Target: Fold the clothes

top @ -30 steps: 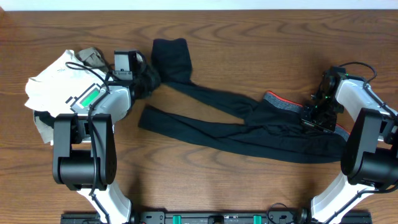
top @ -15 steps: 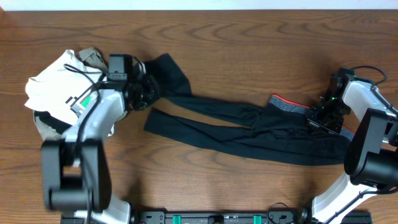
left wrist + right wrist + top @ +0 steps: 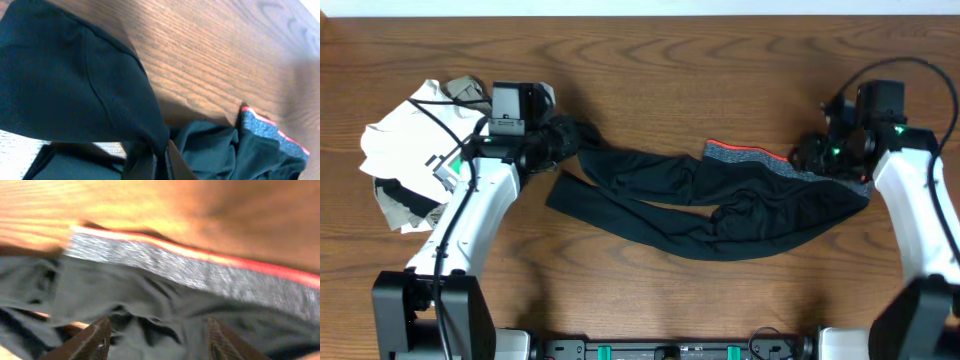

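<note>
Black pants lie bunched across the middle of the table, their grey waistband with a red edge facing the back. My left gripper is shut on a leg end of the pants; in the left wrist view the black cloth is pinched between the fingers, with the waistband beyond. My right gripper hovers over the middle of the waistband. In the right wrist view its jaws stand wide apart over the cloth, below the waistband, with nothing pinched between them.
A pile of white and tan clothes lies at the left, beside and under my left arm. Bare wooden table stretches behind the pants and in front of them.
My left gripper has lifted the leg end, bunching the pants toward the middle. My right gripper has opened, let go of the waistband and shifted back and left.
</note>
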You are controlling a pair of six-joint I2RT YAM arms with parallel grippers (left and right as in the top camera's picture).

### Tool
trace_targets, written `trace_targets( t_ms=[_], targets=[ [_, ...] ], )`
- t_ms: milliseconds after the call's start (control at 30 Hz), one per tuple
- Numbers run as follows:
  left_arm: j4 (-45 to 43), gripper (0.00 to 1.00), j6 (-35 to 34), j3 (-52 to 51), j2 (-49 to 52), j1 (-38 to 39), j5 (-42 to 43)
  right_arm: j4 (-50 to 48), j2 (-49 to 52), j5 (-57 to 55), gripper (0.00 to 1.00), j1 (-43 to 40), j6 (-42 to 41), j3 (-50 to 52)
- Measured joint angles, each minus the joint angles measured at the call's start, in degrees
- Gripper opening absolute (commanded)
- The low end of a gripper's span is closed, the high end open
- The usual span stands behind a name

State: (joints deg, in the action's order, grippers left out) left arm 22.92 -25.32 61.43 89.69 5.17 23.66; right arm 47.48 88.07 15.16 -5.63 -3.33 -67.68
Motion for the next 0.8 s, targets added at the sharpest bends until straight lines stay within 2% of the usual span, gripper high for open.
trace_targets(
  t_ms=[267, 400, 500, 800],
  targets=[
    [3.02, 0.06, 0.35, 0.00, 0.00, 0.57, -1.11, -6.54, 4.81, 3.34, 0.65, 7.13, 4.35, -0.09],
    [3.98, 0.06, 0.33, 0.00, 0.00, 0.57, -1.60, -12.59, 9.73, 4.17, 0.71, 11.06, 5.40, -0.09],
    [4.20, 0.06, 0.35, 0.00, 0.00, 0.57, -1.62, -17.22, 13.29, 4.55, 0.80, 13.42, 5.62, -0.09],
    [5.18, 0.06, 0.35, 0.00, 0.00, 0.57, -1.64, -25.64, 22.56, 4.55, 0.81, 16.39, 5.05, -0.09]
  ],
)
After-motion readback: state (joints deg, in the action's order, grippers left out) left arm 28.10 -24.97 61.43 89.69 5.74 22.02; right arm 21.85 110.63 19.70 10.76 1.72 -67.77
